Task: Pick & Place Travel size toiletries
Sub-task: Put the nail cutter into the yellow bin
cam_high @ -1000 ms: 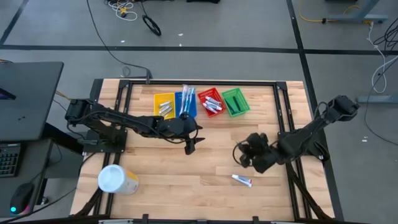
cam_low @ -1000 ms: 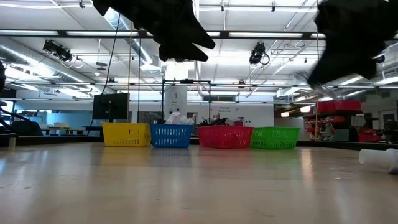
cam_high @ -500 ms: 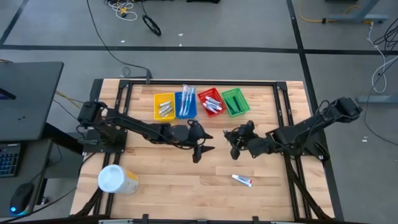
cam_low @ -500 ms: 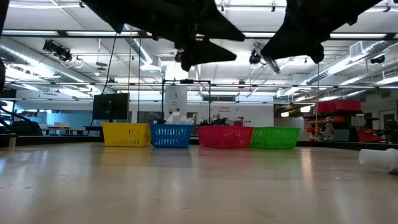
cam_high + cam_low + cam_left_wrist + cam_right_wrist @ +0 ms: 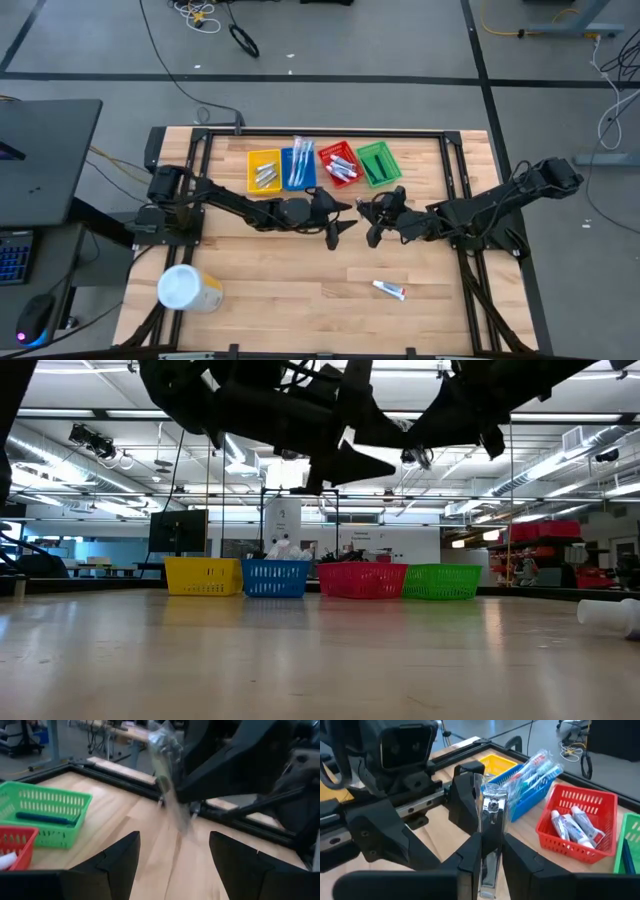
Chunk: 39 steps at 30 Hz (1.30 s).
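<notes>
My right gripper [image 5: 491, 840] is shut on a clear, silvery sachet [image 5: 490, 812] above the middle of the table. In the high view it [image 5: 372, 218] reaches in from the right. My left gripper [image 5: 338, 225] faces it from the left, open. Its fingers [image 5: 116, 860] stand apart just short of the sachet [image 5: 167, 785]. A white tube [image 5: 390, 290] lies flat on the wood near the table's near edge. Several other toiletries lie in the four baskets. My right gripper pinches the sachet between its two fingers by about its middle. The fingers come about level from the table's right. The sachet sticks out past the fingertips toward the left gripper and is lifted clear of the table.
Yellow [image 5: 264, 170], blue [image 5: 298, 167], red [image 5: 340, 165] and green [image 5: 378, 163] baskets stand in a row at the far edge. A big white-and-yellow container [image 5: 187, 290] lies at the near left corner. Bare wood shows between the arms and the near edge.
Both grippers have come together over the table's middle. The left one moved right. The right one moved left and toward the far edge, carrying the sachet up in front of the left gripper. The white tube on the table stayed where it was.
</notes>
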Motion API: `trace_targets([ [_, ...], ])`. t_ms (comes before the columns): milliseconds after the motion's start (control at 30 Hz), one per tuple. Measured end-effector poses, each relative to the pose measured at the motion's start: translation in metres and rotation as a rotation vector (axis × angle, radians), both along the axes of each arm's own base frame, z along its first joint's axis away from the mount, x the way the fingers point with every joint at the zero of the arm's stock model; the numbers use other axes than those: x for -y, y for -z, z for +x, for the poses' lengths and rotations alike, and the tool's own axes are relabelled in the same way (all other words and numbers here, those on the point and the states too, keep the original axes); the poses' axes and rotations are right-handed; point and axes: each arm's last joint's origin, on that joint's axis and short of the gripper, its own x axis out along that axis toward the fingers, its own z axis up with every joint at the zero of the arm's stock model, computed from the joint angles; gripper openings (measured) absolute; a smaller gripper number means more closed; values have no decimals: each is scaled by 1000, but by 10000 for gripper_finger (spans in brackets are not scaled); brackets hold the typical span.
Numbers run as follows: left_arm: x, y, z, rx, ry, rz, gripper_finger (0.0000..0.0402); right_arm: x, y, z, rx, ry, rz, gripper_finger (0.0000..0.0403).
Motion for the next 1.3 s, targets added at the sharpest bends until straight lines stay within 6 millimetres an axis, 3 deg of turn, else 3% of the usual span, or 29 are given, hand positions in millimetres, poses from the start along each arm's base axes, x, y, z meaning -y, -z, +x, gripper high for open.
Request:
trace_targets([
  [200, -7, -2, 4, 63, -15, -5, 249, 6, 0, 2, -1, 23, -3, 70],
  [500, -12, 1, 30, 64, -47, 20, 249, 11, -1, 7, 12, 14, -16, 70],
  [767, -14, 3, 29, 31, -124, 32, 241, 11, -1, 7, 13, 19, -20, 70],
  [1300, -14, 4, 29, 17, -130, 35, 60, 12, 0, 7, 11, 25, -25, 70],
])
